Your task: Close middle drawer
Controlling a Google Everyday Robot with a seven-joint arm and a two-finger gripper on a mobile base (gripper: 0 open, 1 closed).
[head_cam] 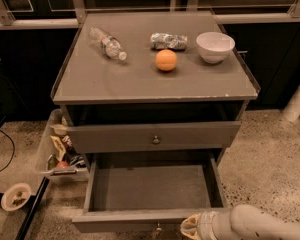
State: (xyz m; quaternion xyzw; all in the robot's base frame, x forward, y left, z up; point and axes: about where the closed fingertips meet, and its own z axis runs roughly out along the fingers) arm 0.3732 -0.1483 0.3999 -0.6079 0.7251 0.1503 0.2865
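Camera view: middle drawer pulled far out at bottom centre, gripper by its front.
At the lower right of the frame, the gripper sits against the drawer's front edge, just right of its 1 small knob; whether it is parted or closed cannot be told. Above, on the cabinet top, lie a bottle, an orange and a white bowl.

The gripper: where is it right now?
The gripper is at the bottom edge of the camera view, right of centre, by the front panel of the pulled-out middle drawer.
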